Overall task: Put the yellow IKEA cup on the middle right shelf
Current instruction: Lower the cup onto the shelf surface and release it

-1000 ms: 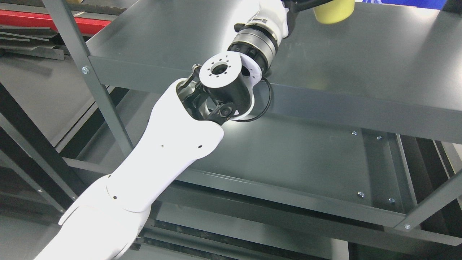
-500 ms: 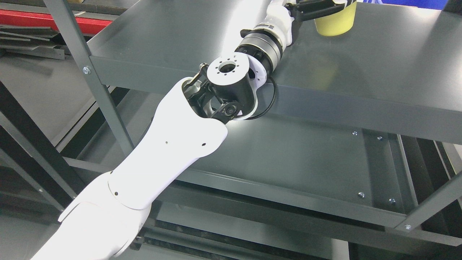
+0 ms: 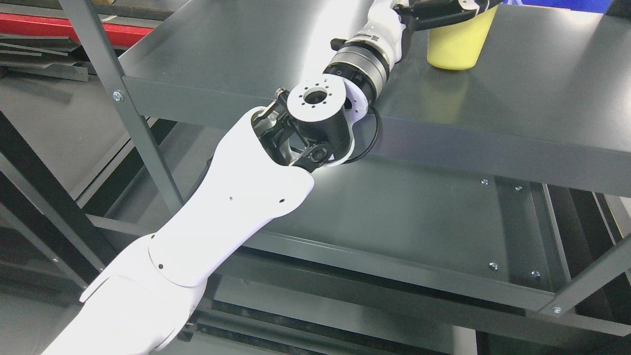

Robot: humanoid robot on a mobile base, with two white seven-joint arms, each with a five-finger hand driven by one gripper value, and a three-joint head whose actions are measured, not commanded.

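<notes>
A white-shelled robot arm (image 3: 231, 207) is seen entering from the lower left corner and rising diagonally toward the upper middle of the picture. Its black cylindrical joint with a white drilled cap (image 3: 315, 116) lies just in front of the front lip of the dark grey metal shelf (image 3: 517, 103), with a thin black cable looped beside it. Below that shelf a second dark grey shelf panel (image 3: 419, 217) is visible, fastened with small silver screws near its right side. A grey upright post (image 3: 123, 98) stands at the left front corner of the upper shelf. Past the joint, the forearm extends over the upper shelf surface to the left hand (image 3: 438, 10), which is cut off by the top edge. Its dark fingers are opening at the upper part of the pale yellow plastic cup (image 3: 456, 47). The cup stands upright toward the back of the shelf, its base at or just above the surface, which of the two cannot be told. A faint yellow reflection lies on the shelf in front of the cup.
</notes>
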